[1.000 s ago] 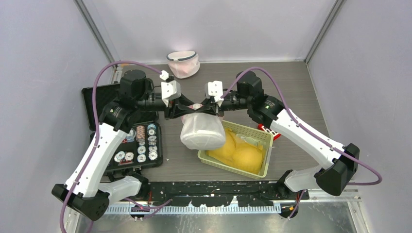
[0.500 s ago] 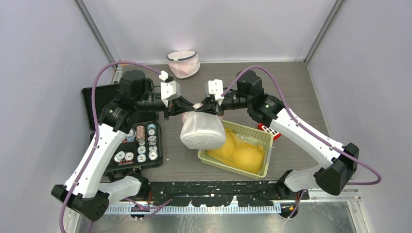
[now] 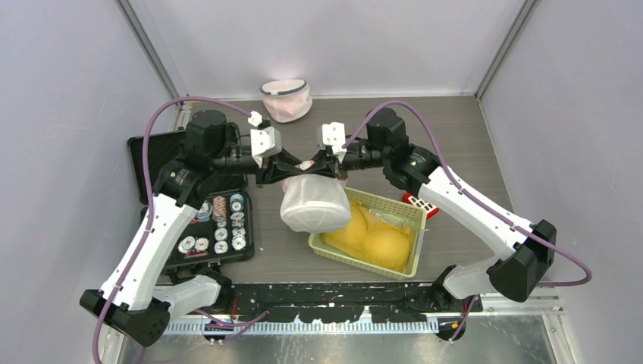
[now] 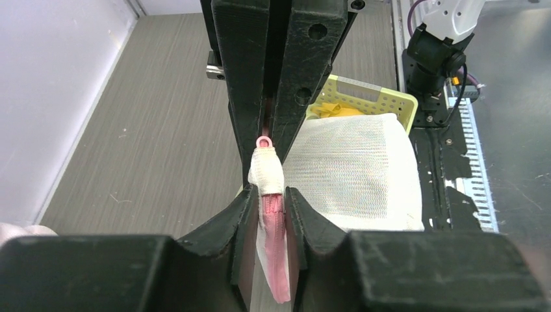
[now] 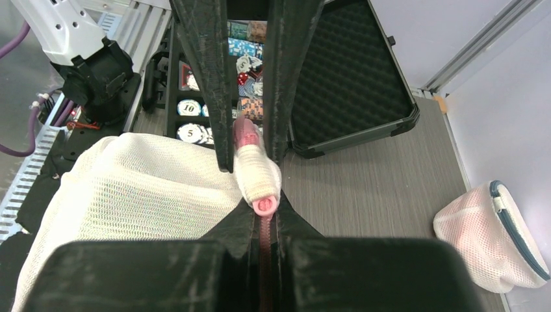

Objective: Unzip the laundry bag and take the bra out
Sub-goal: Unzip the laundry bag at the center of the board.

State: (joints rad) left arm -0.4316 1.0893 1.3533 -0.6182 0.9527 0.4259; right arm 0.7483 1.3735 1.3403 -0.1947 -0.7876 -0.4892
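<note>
A white mesh laundry bag (image 3: 315,206) hangs above the table, its closed pink zipper stretched between my two grippers. My left gripper (image 3: 292,165) has its jaws pressed against both sides of the pink zipper tail (image 4: 274,224), just below the white fabric end cap (image 4: 268,170). My right gripper (image 3: 318,164) faces it and is shut on the zipper line, with the pink pull ring (image 5: 263,205) at its fingertips. The bag (image 5: 130,188) sags below both. The bra is hidden; nothing shows through the mesh.
A yellow basket (image 3: 409,208) holding yellow padded garments (image 3: 375,239) stands just right of the hanging bag. An open black case (image 3: 163,155) of poker chips lies on the left. A second mesh bag (image 3: 286,100) sits by the back wall.
My right gripper has shifted slightly left toward the left one, and the hanging bag has moved a little left with it. The left arm has barely moved.
</note>
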